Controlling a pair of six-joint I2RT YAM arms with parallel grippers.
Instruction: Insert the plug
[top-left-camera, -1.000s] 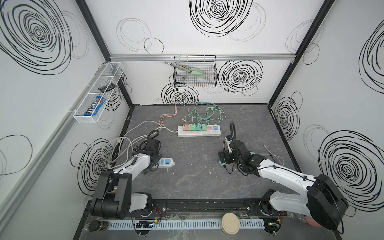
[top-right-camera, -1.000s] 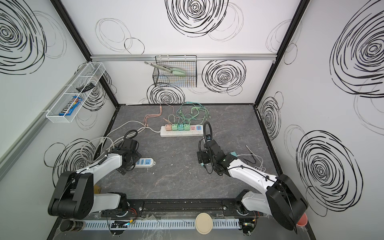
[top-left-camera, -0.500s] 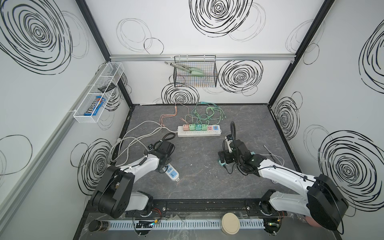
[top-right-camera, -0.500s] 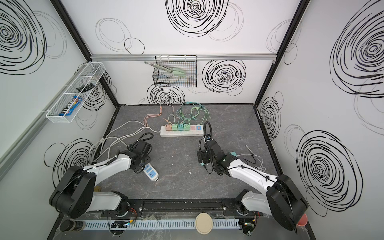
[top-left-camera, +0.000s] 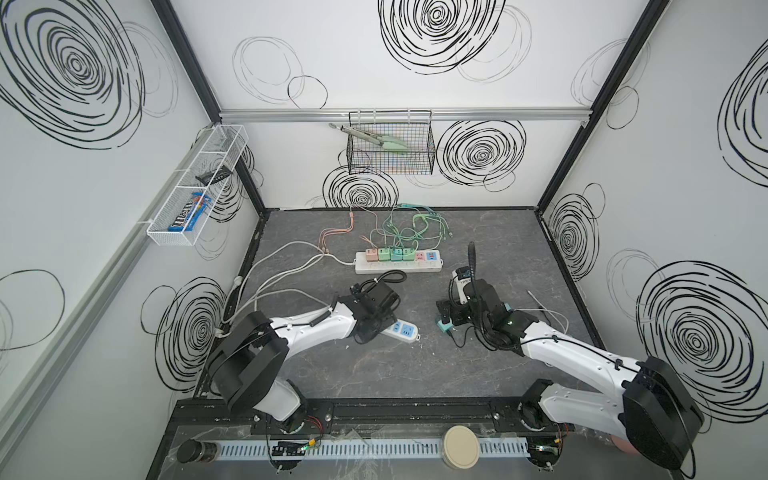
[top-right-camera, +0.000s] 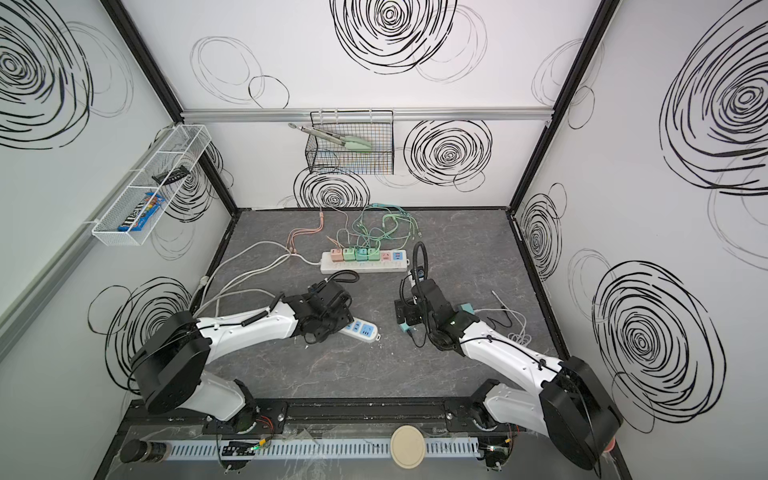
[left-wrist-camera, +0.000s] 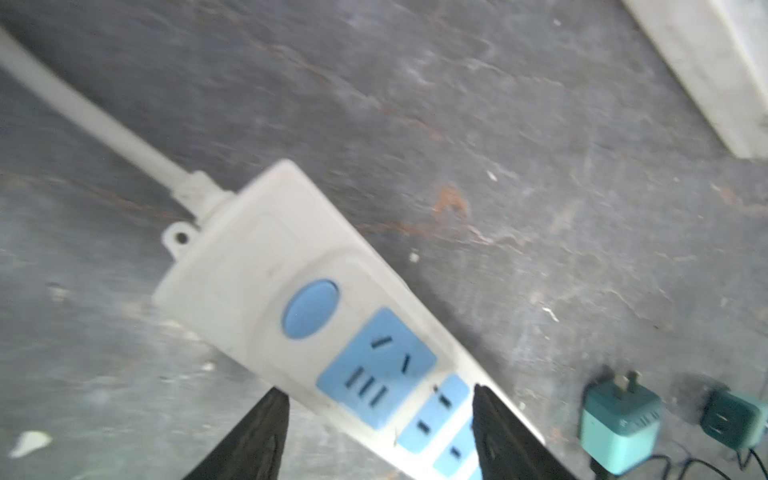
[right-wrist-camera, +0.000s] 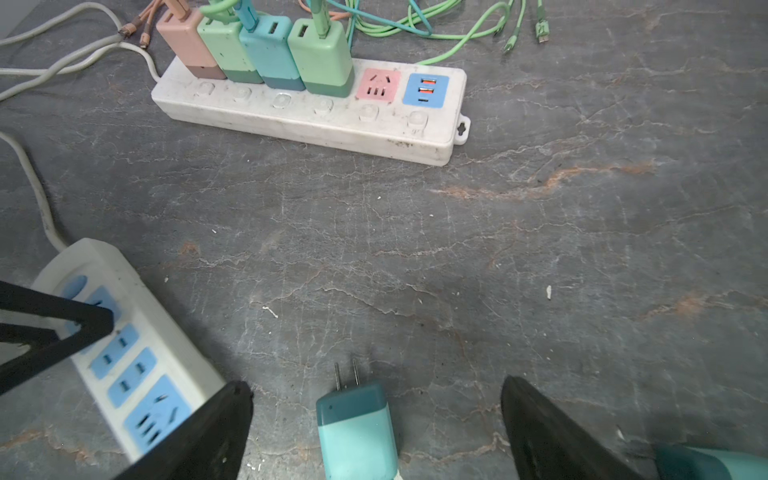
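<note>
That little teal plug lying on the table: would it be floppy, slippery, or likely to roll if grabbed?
Probably stiff: the teal plug looks like a hard plastic block. Its flat sides suggest it would slide rather than roll. The smooth shell might slip between the jaws, and its thin prongs look delicate.

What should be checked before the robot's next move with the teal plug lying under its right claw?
1. Right gripper open: ok.
2. Teal plug lies flat on the table between its jaws: ok.
3. Small power strip, visible blue sockets empty: ok.
4. Left gripper straddles that strip; firm hold: no, jaws opening.
5. Plug lifted and turned toward a socket: not ok, not yet.
</note>
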